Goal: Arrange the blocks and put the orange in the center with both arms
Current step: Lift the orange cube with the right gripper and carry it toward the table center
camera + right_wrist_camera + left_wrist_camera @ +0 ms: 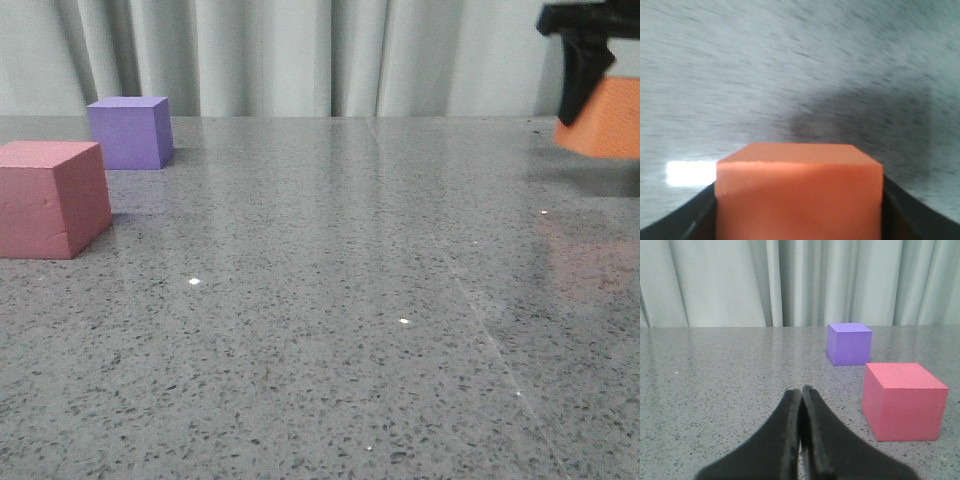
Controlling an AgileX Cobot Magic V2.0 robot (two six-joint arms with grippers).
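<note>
The dusty pink cube (50,197) sits on the table at the left, with the purple cube (130,131) just behind it. Both also show in the left wrist view, pink (902,401) and purple (849,343). My left gripper (801,390) is shut and empty, low over the table beside the pink cube; it is out of the front view. My right gripper (590,85) is at the far right, shut on the orange cube (606,120) and holding it above the table. In the right wrist view the orange cube (799,192) sits between the fingers (700,215).
The grey speckled table (330,300) stretches between the left cubes and the held orange cube. A pale curtain (300,55) hangs behind the table's far edge. The right wrist view's background is motion-blurred.
</note>
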